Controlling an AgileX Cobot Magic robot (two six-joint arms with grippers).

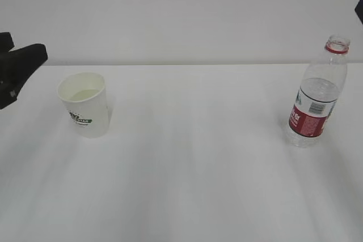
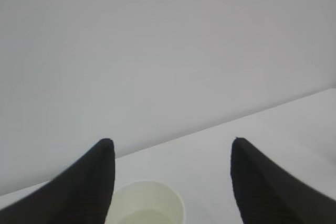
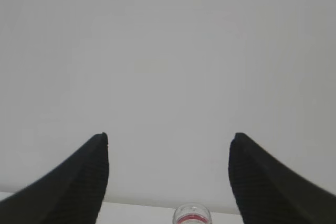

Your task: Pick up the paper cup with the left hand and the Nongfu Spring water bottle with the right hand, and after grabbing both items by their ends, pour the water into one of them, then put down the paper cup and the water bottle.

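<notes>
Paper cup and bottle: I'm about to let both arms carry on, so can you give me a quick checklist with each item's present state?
1. paper cup upright on the table: ok.
2. Liquid in the cup: ok, a pale pool shows in the bottom.
3. Nongfu Spring water bottle upright, uncapped: ok.
4. left hand open, nothing between its fingers, cup just below it in the left wrist view: ok.
5. right hand open, empty, bottle mouth low in the right wrist view: ok.
6. How much water is left in the bottle: cannot tell.
</notes>
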